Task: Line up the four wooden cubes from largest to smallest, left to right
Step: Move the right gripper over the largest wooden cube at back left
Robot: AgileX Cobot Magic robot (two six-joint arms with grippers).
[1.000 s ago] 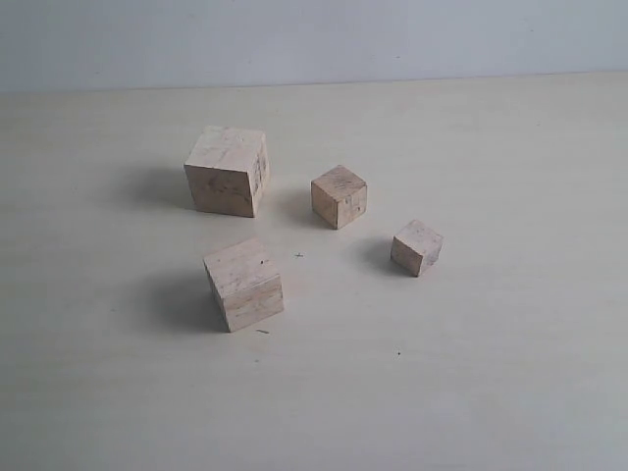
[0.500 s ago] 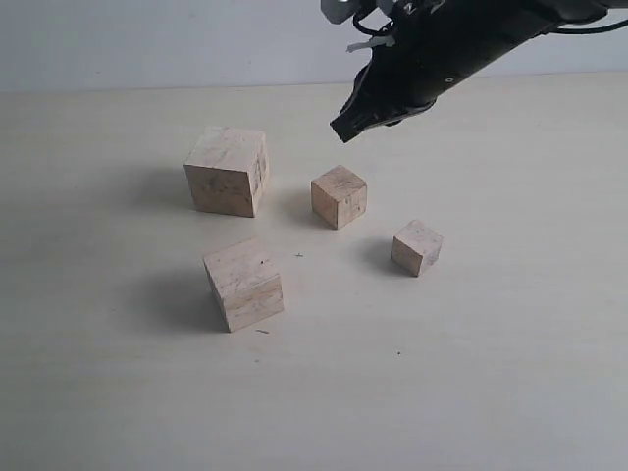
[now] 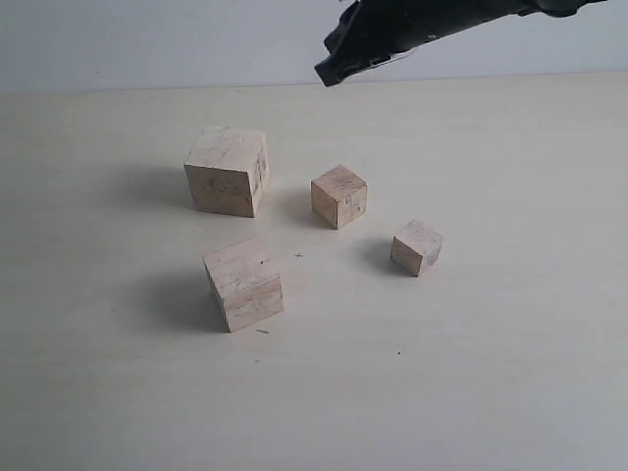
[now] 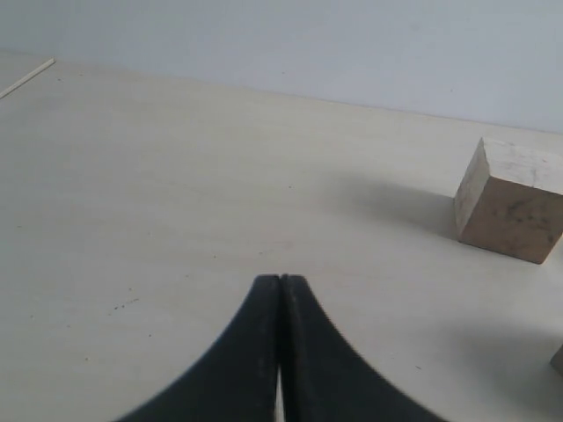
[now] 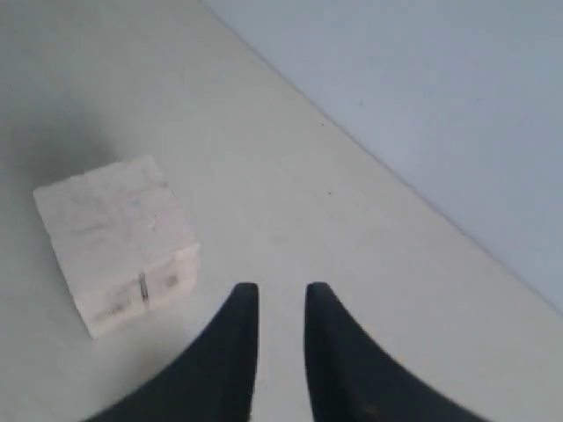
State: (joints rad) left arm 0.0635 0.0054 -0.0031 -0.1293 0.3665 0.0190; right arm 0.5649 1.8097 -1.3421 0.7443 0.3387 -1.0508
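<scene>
Though exterior view misses them, left fingers (image 4: 276, 287) touching

Largest cube (image 3: 227, 172) sits far left, flat, turned slightly, w/ dark specks on its right face. 2nd-largest cube (image 3: 244, 284) lies nearest, in front of it & a bit right, rotated. 3rd cube (image 3: 340, 196) is just right of the largest, corner facing near. Smallest cube (image 3: 417, 246) is furthest right, slightly nearer, also corner-on. All 4 are pale beige, unpainted, faint grain, none touching.
</scene>
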